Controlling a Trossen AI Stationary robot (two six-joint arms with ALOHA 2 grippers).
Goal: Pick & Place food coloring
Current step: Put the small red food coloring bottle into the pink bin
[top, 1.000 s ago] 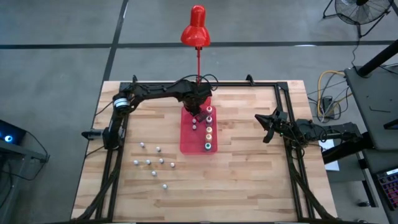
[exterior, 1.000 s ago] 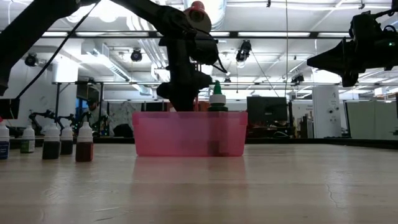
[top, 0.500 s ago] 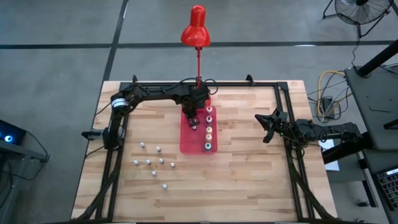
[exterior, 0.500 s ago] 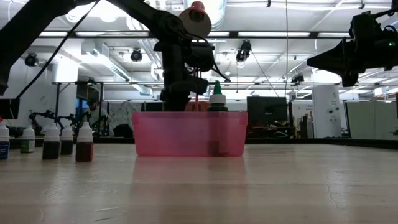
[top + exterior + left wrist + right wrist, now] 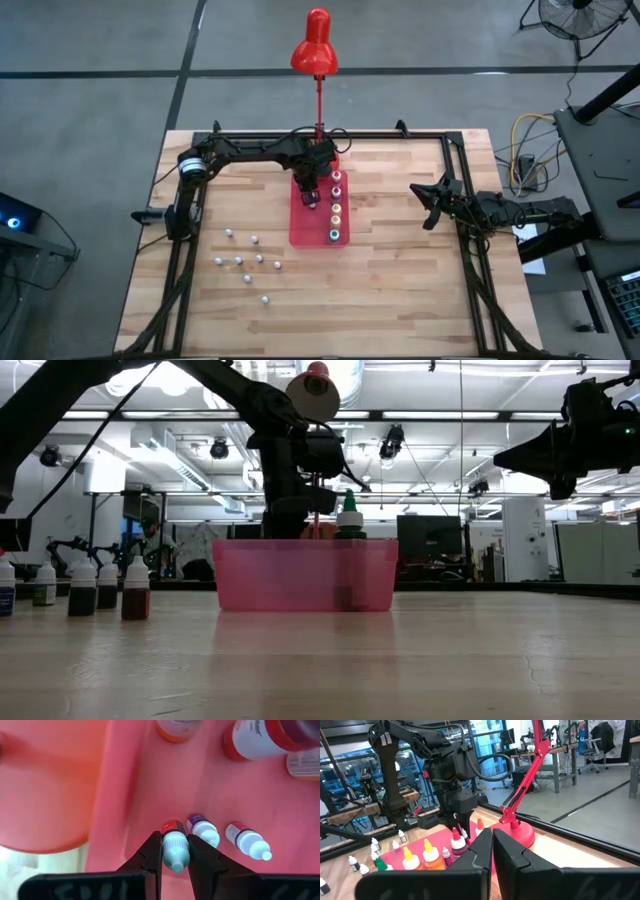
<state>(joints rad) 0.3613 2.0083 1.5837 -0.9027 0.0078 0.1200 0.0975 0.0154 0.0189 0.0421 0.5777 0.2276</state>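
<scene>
The left pincer [image 5: 175, 851] is hanging over the far end of the pink tray [image 5: 300, 226] near the middle of the wooden counter [image 5: 390, 290], its two dark fingers [image 5: 150, 857] clamping a small whitish-capped food coloring bottle with a red label [image 5: 174, 849] by its sides. Just beside that bottle, two more small bottles [image 5: 204, 829] are standing on the tray floor, one with a purple label and one [image 5: 247, 840] with a red one. Along the tray's right side a row of bigger bottles [image 5: 336, 205] is standing in a line, ending in the teal-capped one [image 5: 333, 235] at the near end; from counter height the green tip of one [image 5: 349, 512] is showing above the tray wall. A loose group of small whitish-capped bottles [image 5: 246, 262] is standing on the bare counter, well apart from the tray, toward the left arm's side. The red desk lamp [image 5: 316, 45] is rising from the counter's far edge, just behind the tray. The right pincer [image 5: 430, 203] is waiting in the air over the counter's right side, its fingers [image 5: 475, 857] pressed together on nothing.
</scene>
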